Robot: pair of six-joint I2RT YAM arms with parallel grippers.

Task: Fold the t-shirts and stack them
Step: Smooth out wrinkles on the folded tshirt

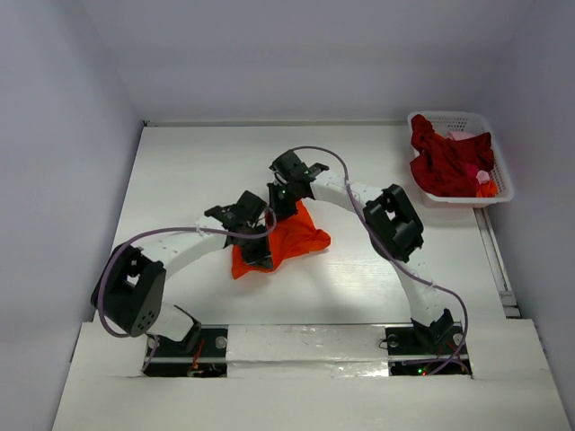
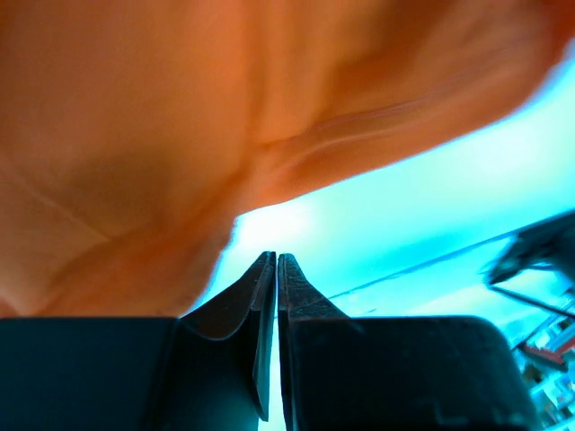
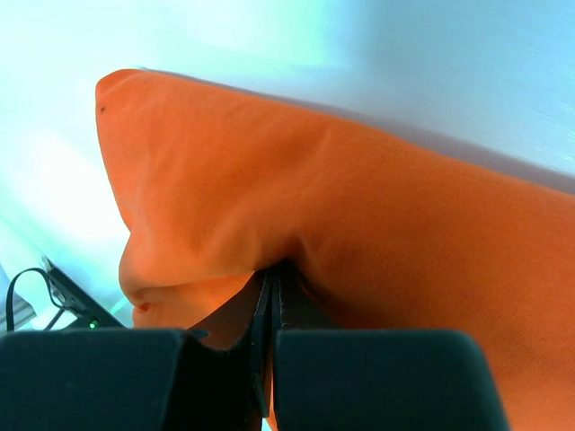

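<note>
The orange t-shirt (image 1: 292, 235) lies bunched in the middle of the table. My right gripper (image 1: 284, 203) is at its far edge and is shut on a fold of the cloth; in the right wrist view the gripper (image 3: 274, 271) has its tips buried in the orange t-shirt (image 3: 359, 206). My left gripper (image 1: 256, 254) is at the shirt's near left part. In the left wrist view this gripper (image 2: 275, 258) is shut with nothing between the fingers, and the orange t-shirt (image 2: 162, 135) lies just beyond and left of the tips. Dark red t-shirts (image 1: 446, 162) are heaped in the basket.
A white lattice basket (image 1: 455, 116) stands at the table's far right corner, with a bit of pink and orange cloth among the red. White walls close the table on the left, far and right sides. A light purple cable loops along each arm.
</note>
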